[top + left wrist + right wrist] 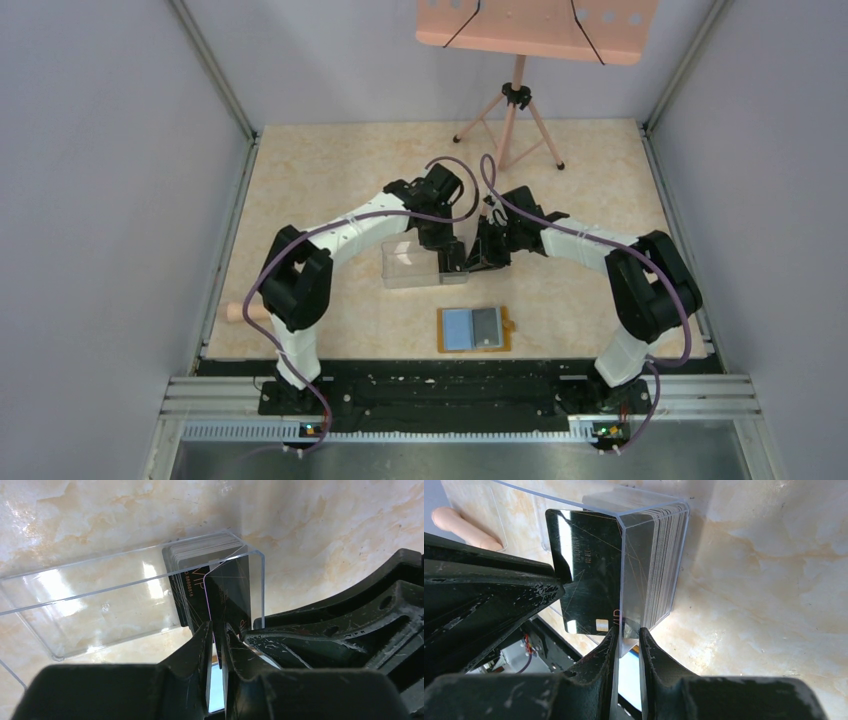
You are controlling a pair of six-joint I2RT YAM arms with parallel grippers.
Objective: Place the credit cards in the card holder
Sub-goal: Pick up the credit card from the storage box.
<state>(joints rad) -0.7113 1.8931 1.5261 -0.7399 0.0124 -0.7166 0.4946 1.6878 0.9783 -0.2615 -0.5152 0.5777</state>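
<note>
Left gripper [216,630]: fingers narrow, pinching the lower edge of one dark card [227,592], which tilts out of the stack.
Right gripper [626,632]: fingers narrow, clamped on the end wall of the clear box [100,595].
Card stack [666,565]: on edge, packed against the box's right end.
Card holder [475,328]: open flat near the near edge of the worktop [320,180], apart from the box.
Room: the grippers crowd together at the box's right end.

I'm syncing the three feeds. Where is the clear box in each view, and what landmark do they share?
Top external: box at centre, just beyond the wallet.
Left wrist: box spans left and centre; left pincer holds a card at its right end.
Right wrist: box at top centre, near corner toward the camera, cards inside.
Shared landmark: the beige marbled table.
</note>
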